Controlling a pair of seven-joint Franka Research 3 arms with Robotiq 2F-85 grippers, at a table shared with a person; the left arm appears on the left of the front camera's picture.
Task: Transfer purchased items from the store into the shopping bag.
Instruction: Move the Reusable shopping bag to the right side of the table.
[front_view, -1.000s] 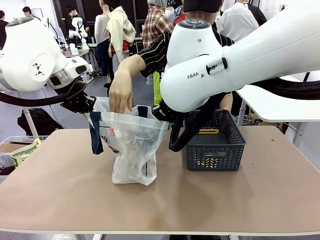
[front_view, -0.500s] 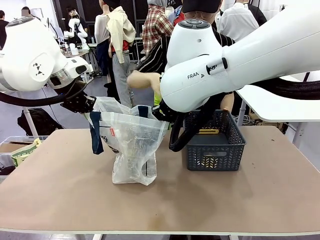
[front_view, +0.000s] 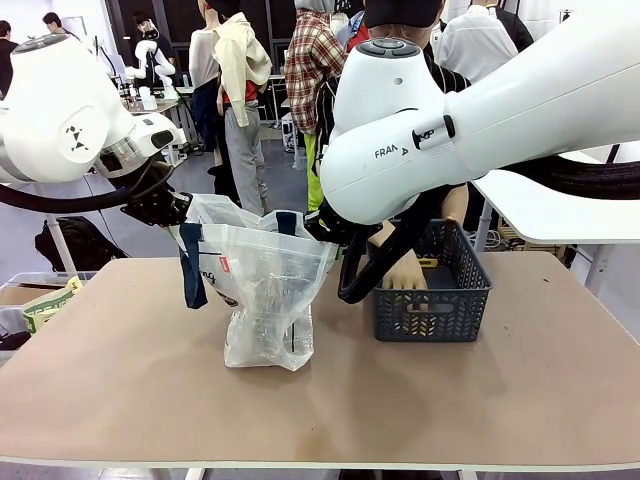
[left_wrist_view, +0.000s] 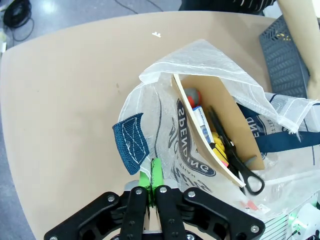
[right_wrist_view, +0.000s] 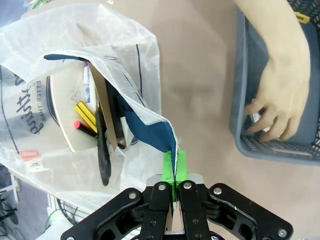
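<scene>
1. The left jaws are shut on the rim of the shopping bag (left_wrist_view: 200, 65); the right jaws pinch its navy strap (right_wrist_view: 150, 132) on the opposite rim.
2. Between them the bag mouth is held open above the table (front_view: 120, 380), with scissors and other small items (left_wrist_view: 216, 143) inside.
3. The person's hand (right_wrist_view: 280, 95) reaches into the grey basket (front_view: 430, 305) just beside.
4. Risk: the thin plastic may slip from one pinch; then the mouth collapses and an item drops outside.
</scene>
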